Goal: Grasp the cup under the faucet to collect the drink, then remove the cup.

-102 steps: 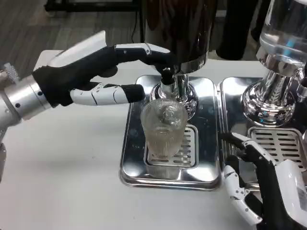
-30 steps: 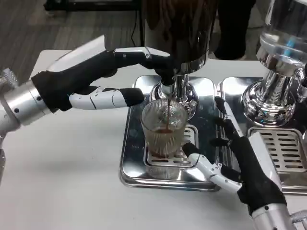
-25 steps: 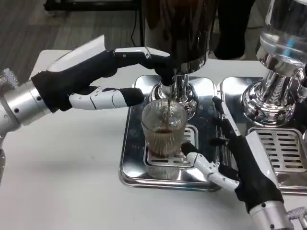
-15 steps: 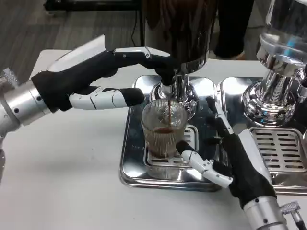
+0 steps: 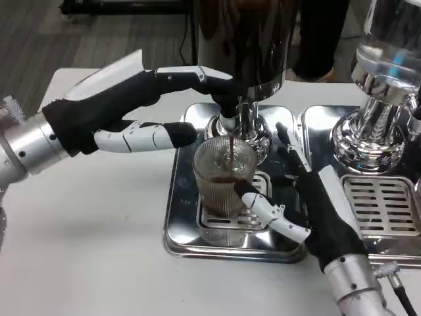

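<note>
White tabletop point(image 5: 99, 250), two shiny dispenser setups side by side, and the action is all at the one nearer the middle. So the ribbed glass cup point(image 5: 222, 176) is sitting on the grate of the steel drip tray point(image 5: 181, 217), right under the faucet point(image 5: 231, 122), and a thin dark stream is running into it. Looks roughly a third full from where I'm standing, liquid pooled in the lower part.

The left hand point(image 5: 125, 112) is up at the dispenser, top fingers reaching onto the tap area like it's working the faucet, lower fingers stretched out toward the cup but not on it. Can't really tell if it's pressing or gripping anything up there. The right hand point(image 5: 309, 204) is spread wide beside the cup, one finger just at the cup's lower right side, the rest fanned out over the tray. It isn't holding anything yet.

My read: we're mid-pour, with the grasp being set up. Next it needs the right fingers to wrap the cup properly, the flow stopped, then a level lift outward so nothing slops.
</note>
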Motion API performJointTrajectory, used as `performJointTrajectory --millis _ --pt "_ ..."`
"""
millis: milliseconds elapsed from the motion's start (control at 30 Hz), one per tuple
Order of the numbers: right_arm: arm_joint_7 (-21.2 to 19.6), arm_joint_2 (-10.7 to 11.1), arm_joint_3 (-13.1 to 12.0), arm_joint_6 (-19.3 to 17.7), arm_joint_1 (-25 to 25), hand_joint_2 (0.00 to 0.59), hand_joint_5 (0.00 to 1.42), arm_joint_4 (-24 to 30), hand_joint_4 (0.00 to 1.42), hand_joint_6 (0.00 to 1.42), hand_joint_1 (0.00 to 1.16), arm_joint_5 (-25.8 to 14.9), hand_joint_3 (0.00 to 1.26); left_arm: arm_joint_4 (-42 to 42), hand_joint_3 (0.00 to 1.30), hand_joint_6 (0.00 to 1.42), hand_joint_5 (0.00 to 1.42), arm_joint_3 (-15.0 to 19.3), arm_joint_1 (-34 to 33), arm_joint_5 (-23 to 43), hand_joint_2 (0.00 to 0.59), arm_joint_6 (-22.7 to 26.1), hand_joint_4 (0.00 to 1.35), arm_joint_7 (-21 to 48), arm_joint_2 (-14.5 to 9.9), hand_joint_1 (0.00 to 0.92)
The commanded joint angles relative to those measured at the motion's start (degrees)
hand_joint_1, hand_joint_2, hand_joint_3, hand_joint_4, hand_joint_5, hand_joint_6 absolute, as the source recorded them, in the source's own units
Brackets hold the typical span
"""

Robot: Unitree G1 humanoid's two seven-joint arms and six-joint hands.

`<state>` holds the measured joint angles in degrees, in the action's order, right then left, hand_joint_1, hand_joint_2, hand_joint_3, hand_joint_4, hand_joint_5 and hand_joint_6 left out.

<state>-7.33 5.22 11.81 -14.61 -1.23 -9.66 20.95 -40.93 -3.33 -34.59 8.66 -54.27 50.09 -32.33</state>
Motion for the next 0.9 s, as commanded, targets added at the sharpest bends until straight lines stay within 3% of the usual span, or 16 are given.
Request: performJointTrajectory --millis 33,900 --pt "1.7 0.3 0.2 -0.1 1.7 0.196 0.02 -1.5 0.0 0.3 0.46 -0.9 0.0 0.7 0.3 0.24 0.28 -1.2 1.5 -1.3 0.125 0.2 0.27 1.4 -0.6 0.006" --pt "8.0 -0.1 0.9 0.6 6.5 0.186 0.0 -6.2 0.0 0.24 0.43 -3.4 0.0 1.4 0.31 0.24 0.28 -1.2 2.1 -1.9 0.136 0.7 0.28 0.5 -0.9 0.0"
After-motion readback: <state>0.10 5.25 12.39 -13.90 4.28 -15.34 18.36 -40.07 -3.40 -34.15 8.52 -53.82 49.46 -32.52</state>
